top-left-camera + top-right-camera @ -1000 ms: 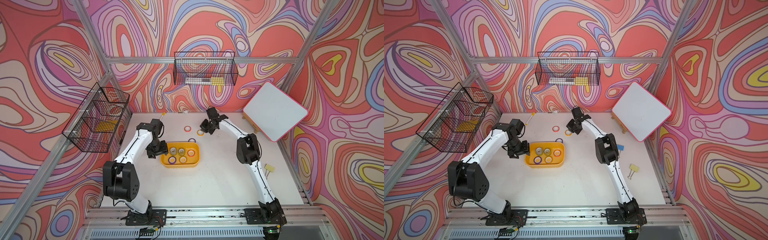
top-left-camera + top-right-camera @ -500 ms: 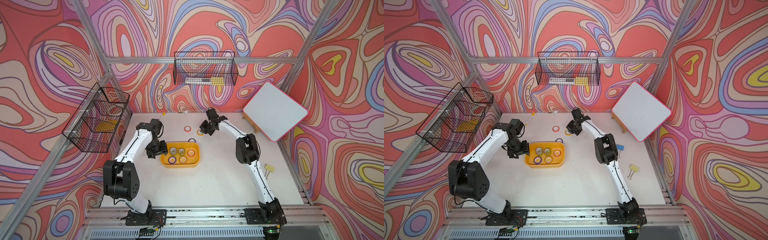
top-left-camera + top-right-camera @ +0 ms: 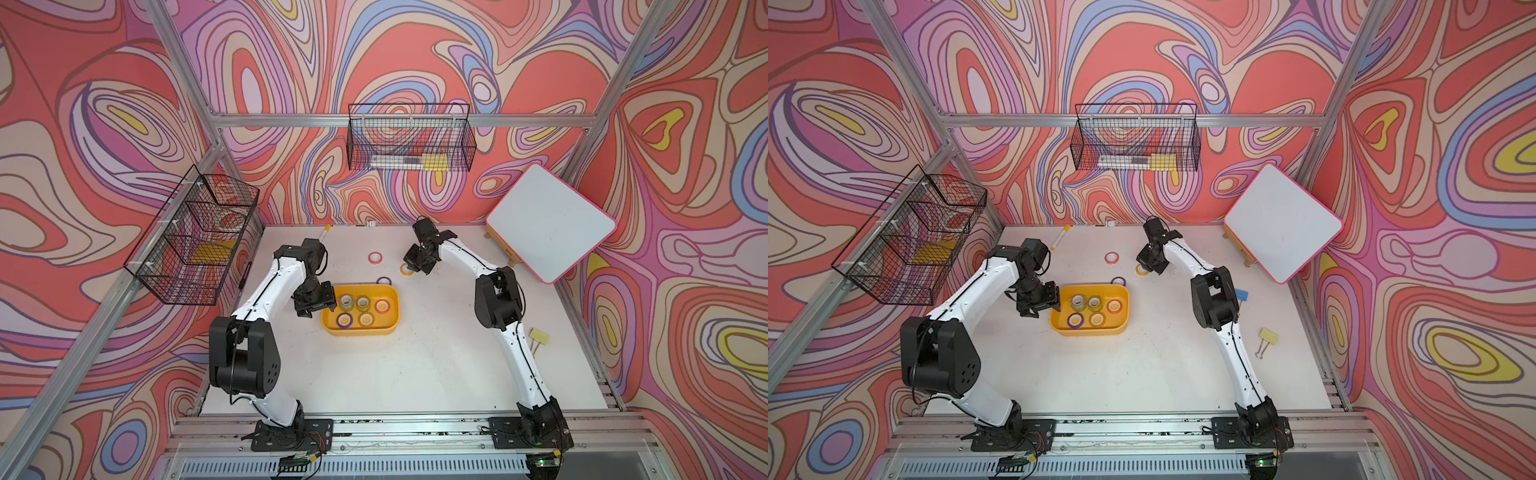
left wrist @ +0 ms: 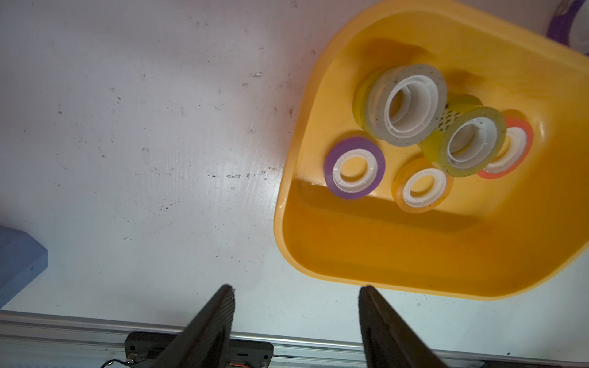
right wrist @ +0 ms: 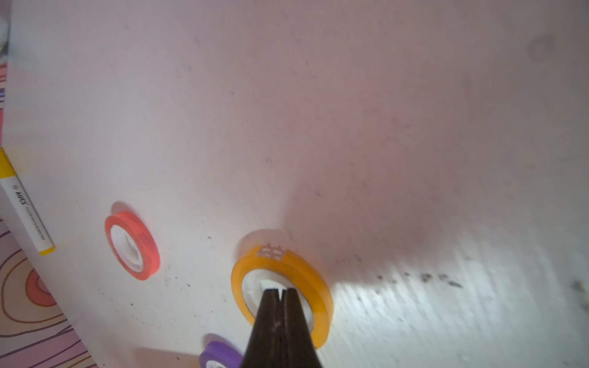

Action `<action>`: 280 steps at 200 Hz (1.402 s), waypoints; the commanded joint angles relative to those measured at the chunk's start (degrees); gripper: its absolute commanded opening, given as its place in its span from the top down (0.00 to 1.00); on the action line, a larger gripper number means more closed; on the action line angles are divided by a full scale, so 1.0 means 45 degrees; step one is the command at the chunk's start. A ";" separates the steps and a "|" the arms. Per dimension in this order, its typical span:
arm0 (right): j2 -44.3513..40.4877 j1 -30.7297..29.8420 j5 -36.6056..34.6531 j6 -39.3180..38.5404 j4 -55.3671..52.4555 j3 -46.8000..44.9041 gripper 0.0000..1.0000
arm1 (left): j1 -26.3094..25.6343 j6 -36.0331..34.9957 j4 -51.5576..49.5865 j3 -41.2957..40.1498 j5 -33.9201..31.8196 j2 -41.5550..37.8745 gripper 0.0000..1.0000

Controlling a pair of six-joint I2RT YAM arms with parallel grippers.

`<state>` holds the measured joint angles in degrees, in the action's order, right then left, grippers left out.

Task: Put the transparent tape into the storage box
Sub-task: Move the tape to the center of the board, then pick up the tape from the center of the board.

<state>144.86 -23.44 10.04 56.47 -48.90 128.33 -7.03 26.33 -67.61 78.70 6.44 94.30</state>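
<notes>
Orange roll (image 5: 306, 277), right end effector (image 5: 280, 291): moved slightly.

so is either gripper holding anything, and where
Nothing held: left gripper open, empty, beside the tray; right gripper shut, tips at the hole of the orange tape roll.

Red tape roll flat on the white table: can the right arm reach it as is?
Probably yes. The red tape roll lies on bare white table near the orange tape roll, where the shut right gripper sits at the core. Nothing stands between them; the jaws must open first.
</notes>
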 commanded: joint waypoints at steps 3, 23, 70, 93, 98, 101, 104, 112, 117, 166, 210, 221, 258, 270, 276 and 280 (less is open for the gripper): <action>-0.0967 -0.0005 -0.0772 -0.0470 -0.1138 -0.0789 1.00 | 0.0114 -0.0235 0.0099 0.0266 0.0170 0.0156 0.33; -0.1417 -0.0015 -0.0728 -0.0746 -0.0955 -0.1234 1.00 | 0.0099 -0.0187 0.0185 0.0285 0.0247 0.0214 0.33; -0.1769 0.0005 -0.0680 -0.1458 -0.1250 -0.0151 0.90 | 0.0106 -0.0162 0.0105 0.0818 0.0430 0.0518 0.33; -0.1424 0.0029 -0.1071 -0.1449 -0.2392 0.0971 0.78 | 0.0113 -0.0236 0.0013 0.1015 0.0398 0.0674 0.33; -0.1343 0.0033 -0.1149 -0.1390 -0.2633 0.1091 0.77 | 0.0116 -0.0257 0.0020 0.1042 0.0386 0.0701 0.33; -0.1286 0.0046 -0.1188 -0.1351 -0.2736 0.1164 0.76 | 0.0116 -0.0246 0.0013 0.1047 0.0386 0.0719 0.33; -0.1242 0.0040 -0.1240 -0.1322 -0.2847 0.1200 0.76 | 0.0104 -0.0245 0.0009 0.1062 0.0386 0.0723 0.33; -0.1149 0.0038 -0.1265 -0.1227 -0.3029 0.1266 0.74 | 0.0114 -0.0269 0.0040 0.1083 0.0386 0.0743 0.33; -0.1059 0.0053 -0.1247 -0.1169 -0.3136 0.1274 0.72 | 0.0116 -0.0279 0.0064 0.1104 0.0386 0.0762 0.33; -0.0248 0.0064 -0.1256 -0.1210 -0.4423 0.2028 0.70 | 0.0116 -0.0304 0.0190 0.1033 0.0464 0.0899 0.33; 0.0204 0.0054 -0.0783 -0.1448 -0.4351 0.2270 0.70 | 0.0116 -0.0237 0.0412 0.0759 0.0542 0.0900 0.33; 0.0379 0.0053 -0.0559 -0.1493 -0.4275 0.2457 0.70 | 0.0116 -0.0224 0.0453 0.0715 0.0540 0.0901 0.33; 0.0793 0.0054 -0.0125 -0.1437 -0.4035 0.2751 0.69 | 0.0116 -0.0157 0.0427 0.0750 0.0528 0.0938 0.33; 0.0883 0.0054 -0.0122 -0.1362 -0.4092 0.2768 0.69 | 0.0133 -0.0185 0.0377 0.0827 0.0485 0.0977 0.33; 0.0923 0.0053 -0.0122 -0.1338 -0.4112 0.2771 0.69 | 0.0146 -0.0214 0.0339 0.0884 0.0450 0.0996 0.33; 0.0931 0.0058 -0.0113 -0.1320 -0.4113 0.2771 0.69 | 0.0162 -0.0226 0.0322 0.0908 0.0440 0.0997 0.33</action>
<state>147.39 -23.33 8.78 50.22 -67.33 139.57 -7.03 25.69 -65.56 82.43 8.67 97.86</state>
